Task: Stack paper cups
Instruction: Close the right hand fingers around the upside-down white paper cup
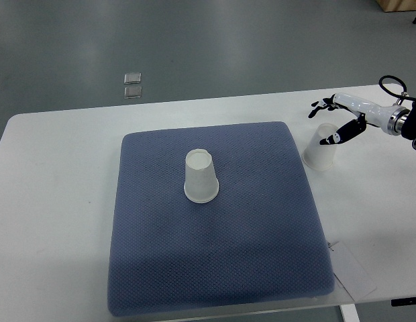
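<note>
Right hand [335, 121] open over cup [320, 154] off the mat's [161, 268] right edge; second cup [200, 176] stands mid-mat

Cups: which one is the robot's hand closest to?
The paper cup on the bare table, right of the blue mat. The right hand hovers open just above it; the other cup stands mid-mat, far away.

Right hand [339, 117]: glossy white shell, black fingertips; silver wrist ring, black forearm behind (thin black cable loops above wrist)
</note>
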Available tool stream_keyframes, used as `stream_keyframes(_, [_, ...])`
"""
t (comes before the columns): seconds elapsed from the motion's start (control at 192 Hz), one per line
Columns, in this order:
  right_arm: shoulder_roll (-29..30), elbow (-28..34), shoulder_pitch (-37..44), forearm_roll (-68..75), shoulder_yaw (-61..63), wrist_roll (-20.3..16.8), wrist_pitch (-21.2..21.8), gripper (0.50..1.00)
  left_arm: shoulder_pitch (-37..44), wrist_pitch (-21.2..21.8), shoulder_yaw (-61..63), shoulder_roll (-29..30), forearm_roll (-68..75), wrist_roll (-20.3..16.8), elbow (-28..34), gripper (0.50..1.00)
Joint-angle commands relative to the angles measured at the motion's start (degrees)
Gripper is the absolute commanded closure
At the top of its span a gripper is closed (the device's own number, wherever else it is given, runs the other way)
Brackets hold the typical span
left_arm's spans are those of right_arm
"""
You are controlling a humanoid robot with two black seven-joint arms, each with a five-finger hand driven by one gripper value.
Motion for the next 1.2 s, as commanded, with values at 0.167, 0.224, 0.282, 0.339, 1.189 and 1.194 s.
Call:
stream_keyframes(0.167, [1.02,-2.86,0.10,-2.16,-0.84,0.00,-1.23,0.593,0.00,0.00,-0.01,0.00,0.00,0.00,0.00,0.500])
stream_keyframes(0.224, [1.11,-3.04,0.19,-2.60,-0.84,0.00,-1.23,0.593,0.00,0.00,-0.01,0.00,0.00,0.00,0.00,0.500])
stream_keyframes(0.282, [1.28,-3.30,0.19,-3.21,-0.84,-0.08,-1.32,0.593,0.00,0.00,0.08,0.00,0.00,0.00,0.00,0.500])
stream_keyframes(0.339, [1.37,-3.39,0.19,-3.48,-0.84,-0.17,-1.41,0.593,0.00,0.00,-0.01,0.00,0.00,0.00,0.00,0.500])
stream_keyframes(1.189, [5.41,-9.98,0.19,-7.26,-2.24,-0.35,-3.87,0.593,0.00,0.00,-0.01,0.00,0.00,0.00,0.00,0.500])
stream_keyframes(1.194, [5.41,-9.98,0.19,-7.26,-2.24,-0.35,-3.87,0.595,0.00,0.00,-0.01,0.00,0.00,0.00,0.00,0.500])
